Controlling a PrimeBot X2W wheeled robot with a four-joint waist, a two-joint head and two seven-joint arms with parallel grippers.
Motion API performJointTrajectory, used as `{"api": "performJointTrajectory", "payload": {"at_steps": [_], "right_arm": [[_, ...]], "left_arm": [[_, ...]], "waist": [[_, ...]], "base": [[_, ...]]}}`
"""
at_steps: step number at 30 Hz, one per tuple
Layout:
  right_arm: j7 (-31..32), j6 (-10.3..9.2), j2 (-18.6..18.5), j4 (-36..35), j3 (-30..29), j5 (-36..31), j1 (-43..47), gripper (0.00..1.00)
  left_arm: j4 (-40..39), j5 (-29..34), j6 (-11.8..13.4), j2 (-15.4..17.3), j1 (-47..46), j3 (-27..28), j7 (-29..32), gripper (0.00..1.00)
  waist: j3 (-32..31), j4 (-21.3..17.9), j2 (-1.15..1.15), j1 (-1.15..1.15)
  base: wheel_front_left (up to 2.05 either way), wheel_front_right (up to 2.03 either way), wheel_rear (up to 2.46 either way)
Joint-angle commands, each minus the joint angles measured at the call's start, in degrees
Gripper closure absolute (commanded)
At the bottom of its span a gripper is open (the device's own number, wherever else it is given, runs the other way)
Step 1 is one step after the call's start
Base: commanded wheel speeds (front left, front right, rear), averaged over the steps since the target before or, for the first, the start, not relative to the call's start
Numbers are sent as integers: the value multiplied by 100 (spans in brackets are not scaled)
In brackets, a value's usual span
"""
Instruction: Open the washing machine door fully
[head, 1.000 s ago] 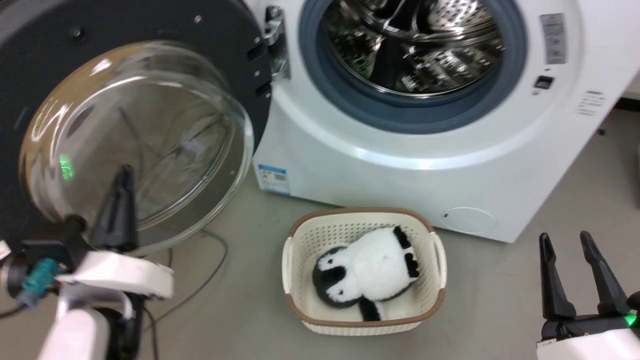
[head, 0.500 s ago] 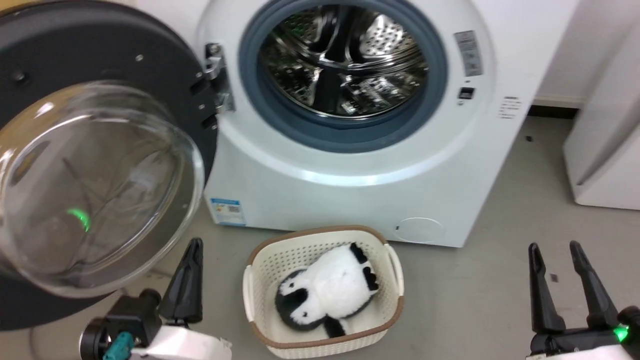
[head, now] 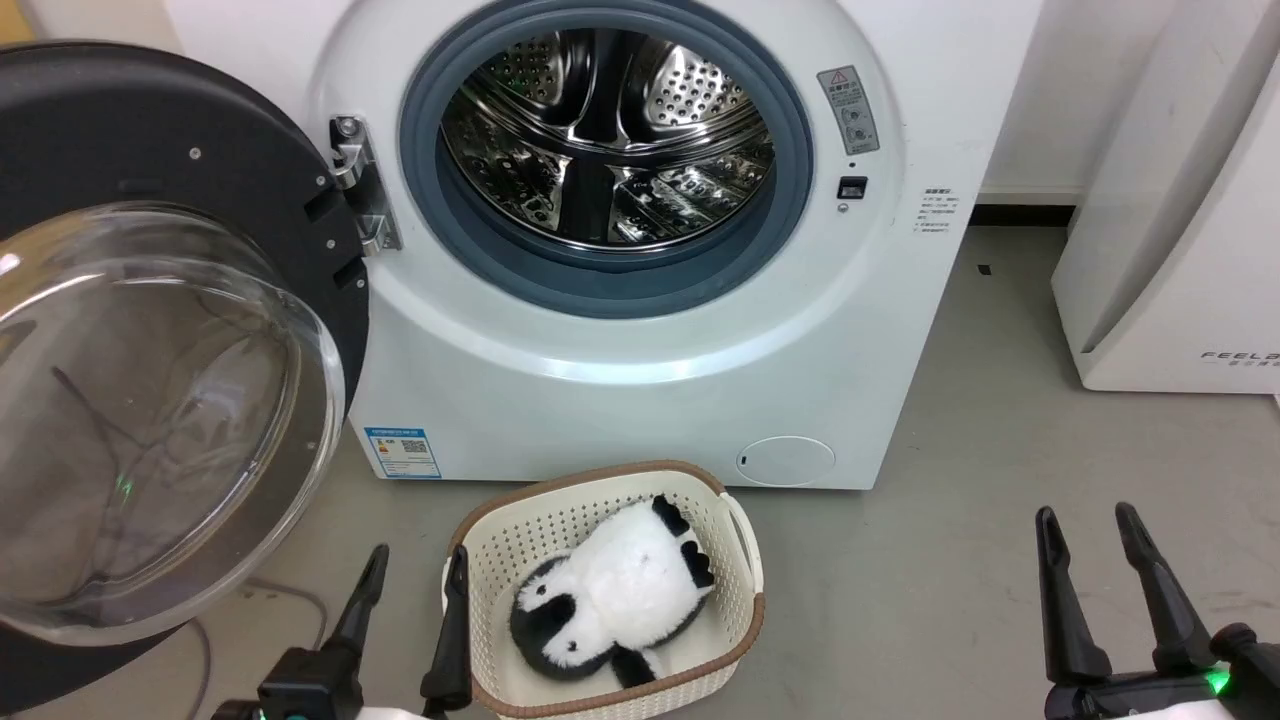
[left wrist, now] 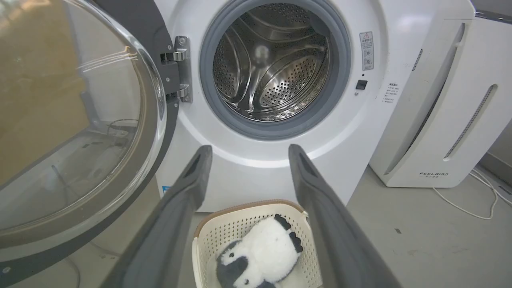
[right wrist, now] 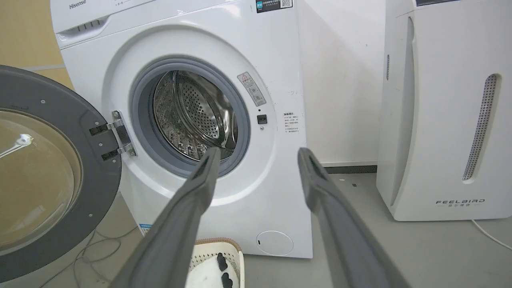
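Left gripper (head: 418, 560) is off the glass now. A sec ago it sat up at the bowl's lower edge, and it has dropped clear, low & in front of the washing machine (head: 620, 390), off its lower left corner. Head cam has swung too, so the whole scene has slid across. The gripper's two dark fingers stand apart w/ nothing btw them, tips pointing toward the machine. The washing machine door (head: 160, 350) hangs swung wide out on the machine's left side, carried by the steel hinge (head: 365, 200) at the left of the opening. Its inner face w/ the clear glass bowl is turned toward the cam, black rim round it. In the machine's front, a grey rubber ring (head: 620, 290) circles the perforated steel drum (head: 600, 150). Blue label (head: 403, 452) sits at the machine's lower left corner, just right of the door's edge. On the floor just in front of the machine is a cream basket (head: 600, 478) w/ a brown rim, a black-and-white plush toy (head: 610, 600) lying in it. One left finger is just beside the basket's left wall; can't tell if touching. Right gripper (head: 1085, 515) sits low, in front & to the right of the machine, well apart from the door, fingers spread, empty. A white appliance lettered FEELBAIRD (head: 1170, 270) stands to the machine's right w/ a gap. A thin cable (head: 290, 588) trails on the floor under the door.
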Motion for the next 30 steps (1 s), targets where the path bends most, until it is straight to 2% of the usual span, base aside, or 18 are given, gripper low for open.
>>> {"api": "performJointTrajectory", "payload": {"at_steps": [1,6,12,30], "right_arm": [[-23,3,-14,56,27,35,94,0],[-24,3,-19,233,62,68,106,0],[-24,3,-10,312,98,77,113,0],[-24,3,-40,389,144,103,101,0]], "left_arm": [[66,49,44,-36,90,-18,-41,0],[127,118,140,-155,120,-25,-65,0],[178,224,122,-194,151,-51,-77,0],[156,500,-197,-327,185,60,-80,0]], "waist": [[-4,-26,0,0],[-1,-42,0,0],[10,-27,0,0],[10,-6,0,0]], "base": [[0,0,0],[0,0,0],[0,0,0],[0,0,0]]}}
